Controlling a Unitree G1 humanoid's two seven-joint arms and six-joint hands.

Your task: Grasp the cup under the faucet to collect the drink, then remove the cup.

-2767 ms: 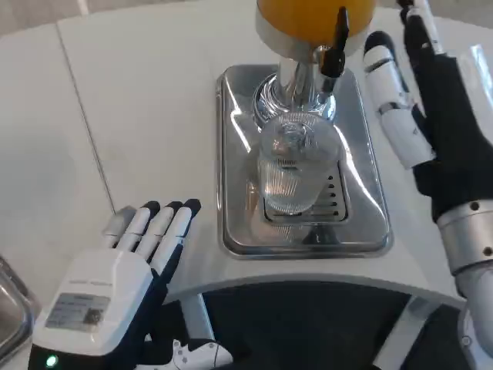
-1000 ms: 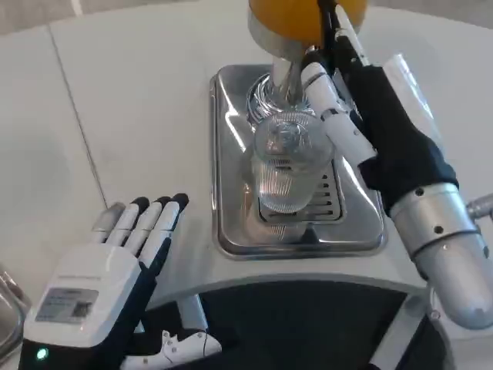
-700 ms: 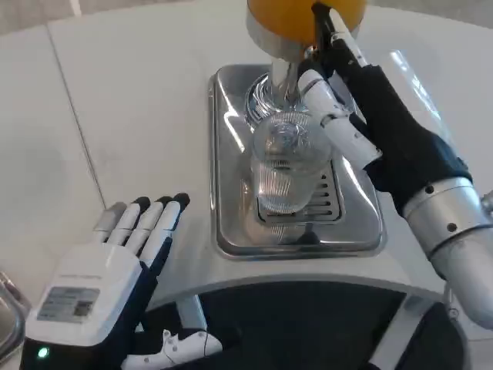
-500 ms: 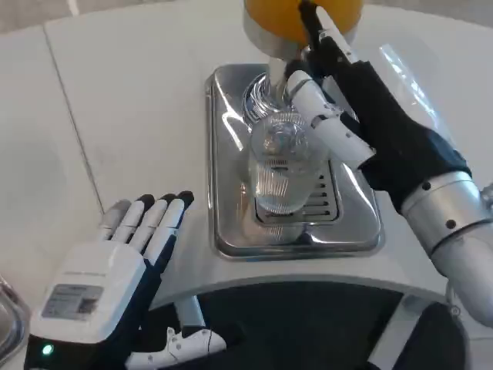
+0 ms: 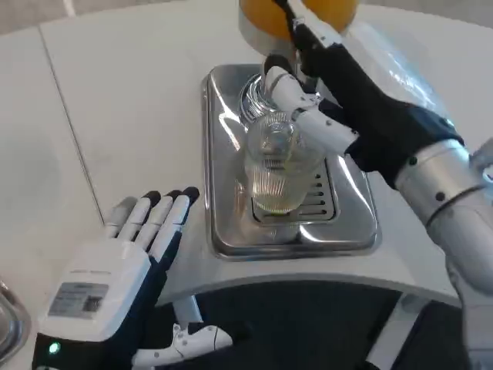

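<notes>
A clear ribbed cup (image 5: 276, 171) stands upright on the grille of the silver drip tray (image 5: 223, 166), under the chrome faucet (image 5: 258, 94) of a dispenser with an orange tank (image 5: 262, 14). A faint yellowish tint shows low in the cup. My right hand (image 5: 339, 85) reaches in from the right, its fingers stretched up over the faucet's lever, which they hide, and its thumb lying just above the cup's rim. My left hand (image 5: 115, 274) hovers near the table's front edge, left of the tray, fingers straight and holding nothing.
The white table (image 5: 131, 100) spreads out left of and behind the tray. Its curved front edge runs just below the tray, with a dark gap (image 5: 300, 324) under it. A metal rim (image 5: 6, 324) shows at the bottom left corner.
My right hand has swung in from the right to the faucet, its fingers now over the lever. The cup stays put. The left hand has barely shifted.
</notes>
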